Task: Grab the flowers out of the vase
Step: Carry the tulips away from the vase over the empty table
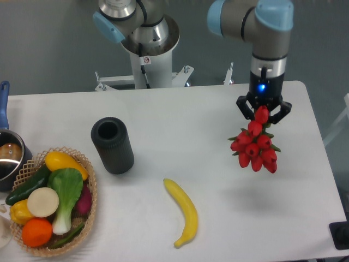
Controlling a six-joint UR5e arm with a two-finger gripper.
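Red tulip bunch with green leaves (255,148) hangs directly below the black two-finger pincer (263,112), clenched on it, over the white bench's (163,117) right side, well apart from the dark ribbed cylindrical vase (112,144). We judge extraction complete.
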